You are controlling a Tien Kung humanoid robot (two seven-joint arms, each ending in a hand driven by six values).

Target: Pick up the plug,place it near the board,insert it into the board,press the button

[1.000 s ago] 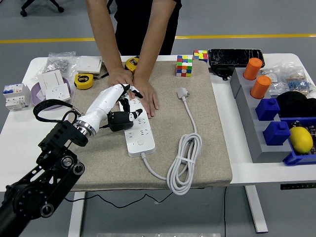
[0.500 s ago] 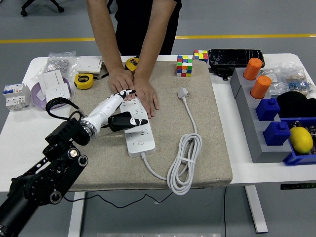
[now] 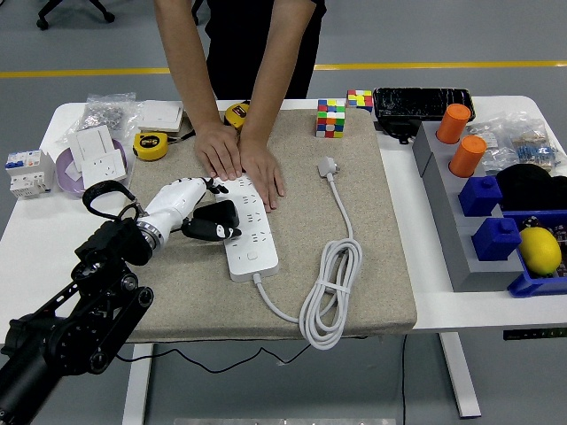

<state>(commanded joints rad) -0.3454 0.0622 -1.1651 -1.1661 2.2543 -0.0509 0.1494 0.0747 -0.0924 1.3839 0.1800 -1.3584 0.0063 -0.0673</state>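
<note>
The left hand (image 3: pixel 190 205) has drawn back toward the left of the frame over the last second: a moment ago its white fingers reached up over the top of the power strip (image 3: pixel 247 232), and now they sit lower and further left, beside the strip's left edge. The black plug (image 3: pixel 213 221) is under the hand, over the strip's left edge; whether its prongs are seated in a socket cannot be told from here. The fingers look open and apart from the plug, but whether the hand holds it I cannot tell.

A person's two hands (image 3: pixel 239 159) press flat on the strip's upper end, holding it down on the beige mat (image 3: pixel 372 266) that covers the bench (image 3: pixel 35 239).

The pull-back suggests either insertion has been tried or the hand is lining up again. The button press probably remains. The right hand is out of view.
</note>
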